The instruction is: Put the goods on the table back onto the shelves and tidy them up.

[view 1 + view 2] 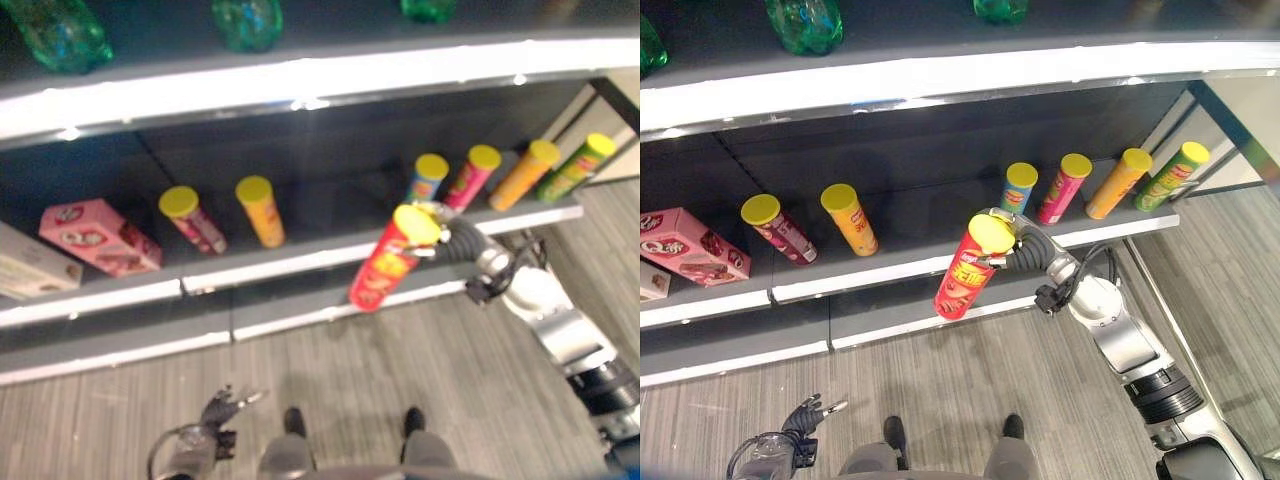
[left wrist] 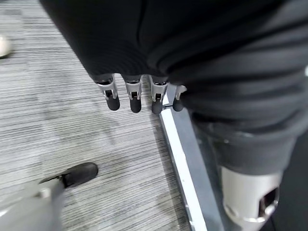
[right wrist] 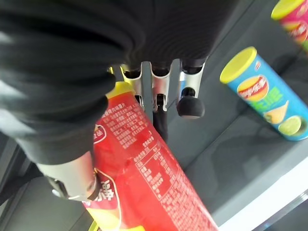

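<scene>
1. While the right hand (image 1: 1012, 243) curls its fingers round the lidded end of the red can (image 1: 965, 268), the can's long axis tilts, its base hanging below and out in front of the shelf edge (image 1: 890, 270).
2. Beyond the hand lies an open gap on the shelf, just beside the blue can (image 1: 1016, 188).
3. Hanging low near the floor, the left hand (image 1: 805, 415) is relaxed, holding nothing, well apart from the shelf.

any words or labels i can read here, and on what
Nothing can be quoted as it reads.
Red can in the right hand: dense small print and a logo, too blurred.
Blue can: logo patch, not legible.
Pink box: round marks, too small.
Orange can and its neighbours on the shelf: labels too small.
</scene>
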{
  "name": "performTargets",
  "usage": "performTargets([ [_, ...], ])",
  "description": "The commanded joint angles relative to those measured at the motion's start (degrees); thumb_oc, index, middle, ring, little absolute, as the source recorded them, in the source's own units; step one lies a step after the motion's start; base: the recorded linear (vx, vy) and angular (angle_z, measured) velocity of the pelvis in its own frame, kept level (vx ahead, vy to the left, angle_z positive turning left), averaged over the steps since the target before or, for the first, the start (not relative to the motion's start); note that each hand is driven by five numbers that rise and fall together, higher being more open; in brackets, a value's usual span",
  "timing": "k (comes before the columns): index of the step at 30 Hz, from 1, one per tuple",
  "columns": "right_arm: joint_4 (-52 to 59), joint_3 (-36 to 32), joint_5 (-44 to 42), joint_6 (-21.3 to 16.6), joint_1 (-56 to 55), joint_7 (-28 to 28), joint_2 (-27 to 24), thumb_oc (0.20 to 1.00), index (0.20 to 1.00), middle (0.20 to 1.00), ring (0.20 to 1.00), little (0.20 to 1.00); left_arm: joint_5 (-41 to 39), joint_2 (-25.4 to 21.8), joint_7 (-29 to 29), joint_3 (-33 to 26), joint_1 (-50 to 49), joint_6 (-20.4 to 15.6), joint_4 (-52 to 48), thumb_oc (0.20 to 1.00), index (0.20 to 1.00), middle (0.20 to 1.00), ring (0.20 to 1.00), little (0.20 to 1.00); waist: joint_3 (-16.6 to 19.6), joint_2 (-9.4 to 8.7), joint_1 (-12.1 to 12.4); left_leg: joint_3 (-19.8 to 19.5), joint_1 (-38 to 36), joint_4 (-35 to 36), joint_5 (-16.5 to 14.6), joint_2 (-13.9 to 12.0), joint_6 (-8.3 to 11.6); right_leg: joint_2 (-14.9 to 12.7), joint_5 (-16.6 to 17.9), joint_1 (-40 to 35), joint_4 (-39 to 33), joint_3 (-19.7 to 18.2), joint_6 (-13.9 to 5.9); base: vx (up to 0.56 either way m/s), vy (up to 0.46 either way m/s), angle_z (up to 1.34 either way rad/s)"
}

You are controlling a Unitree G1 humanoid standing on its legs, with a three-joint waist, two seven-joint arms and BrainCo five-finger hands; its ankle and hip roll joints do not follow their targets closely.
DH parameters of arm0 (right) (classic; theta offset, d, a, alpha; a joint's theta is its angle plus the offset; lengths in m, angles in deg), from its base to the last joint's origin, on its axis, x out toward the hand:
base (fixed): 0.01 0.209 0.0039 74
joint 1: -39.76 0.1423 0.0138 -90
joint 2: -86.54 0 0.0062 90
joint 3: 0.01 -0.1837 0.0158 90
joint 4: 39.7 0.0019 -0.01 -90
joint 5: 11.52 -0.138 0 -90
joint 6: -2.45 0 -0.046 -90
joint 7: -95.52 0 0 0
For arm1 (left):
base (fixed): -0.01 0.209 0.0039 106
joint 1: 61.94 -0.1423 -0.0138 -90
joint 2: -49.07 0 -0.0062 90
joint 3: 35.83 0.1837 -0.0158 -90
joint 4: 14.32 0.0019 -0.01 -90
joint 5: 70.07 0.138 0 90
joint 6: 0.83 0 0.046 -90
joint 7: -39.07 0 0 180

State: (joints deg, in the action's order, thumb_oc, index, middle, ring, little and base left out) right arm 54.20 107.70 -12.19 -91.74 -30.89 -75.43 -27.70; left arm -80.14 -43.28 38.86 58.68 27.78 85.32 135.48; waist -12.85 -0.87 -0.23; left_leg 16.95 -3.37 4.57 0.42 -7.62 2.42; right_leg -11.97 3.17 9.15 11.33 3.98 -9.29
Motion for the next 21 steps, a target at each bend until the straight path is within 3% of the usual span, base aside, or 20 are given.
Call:
performTargets([
  [1,1.17,0.2,0.21,-2.61,5.53,-1.29,-3.2,0.2,0.2,0.2,0.2,0.2,0.69,-0.33,-1.35,0.52,-0.04,-0.38,2.58,1.0,1.0,1.0,1.0,1.0,-0.35,1.68,-0.93,-4.88,0.9,0.43,-0.93,1.5,3.05,2.58,-4.28,-3.27,-9.9,0.79,-1.83,0.2,-0.065,0.11],
  [5,2.52,-0.34,2.58,-2.46,6.07,-2.46,-4.35,0.2,0.2,0.2,0.2,0.2,0.94,0.72,-1.11,1.59,-0.63,-0.79,2.6,1.0,1.0,1.0,1.0,1.0,0.01,0.51,0.32,-6.34,0.54,0.43,-0.62,2.3,3.33,1.87,-4.02,-7.22,-11.66,1.33,-2.36,0.09,-0.093,0.78],
  [12,0.31,0.66,5.23,-2.2,7.69,-3.65,-3.61,0.2,0.2,0.2,0.2,0.2,1.32,2.36,-1.58,1.32,-2.5,-0.38,4.19,1.0,1.0,1.0,1.0,1.0,1.48,1.44,1.05,-7.02,-0.29,0.43,-1.1,2.11,4.06,1.55,-4.55,-12.11,-13.82,5.17,-1.97,0.09,-0.05,0.25],
  [21,-3.2,1.71,15.02,-1.45,11.3,-9.87,-0.74,0.2,0.2,0.2,0.2,0.2,1.26,3.1,-3.22,1.51,-3.75,0.13,5.4,1.0,1.0,1.0,1.0,1.0,0.72,2.92,2.36,-7.53,-0.02,0.43,-1.16,2.43,4.22,0.72,-5.68,-12.42,-12.19,6.2,-1.87,0.02,-0.007,0.14],
])
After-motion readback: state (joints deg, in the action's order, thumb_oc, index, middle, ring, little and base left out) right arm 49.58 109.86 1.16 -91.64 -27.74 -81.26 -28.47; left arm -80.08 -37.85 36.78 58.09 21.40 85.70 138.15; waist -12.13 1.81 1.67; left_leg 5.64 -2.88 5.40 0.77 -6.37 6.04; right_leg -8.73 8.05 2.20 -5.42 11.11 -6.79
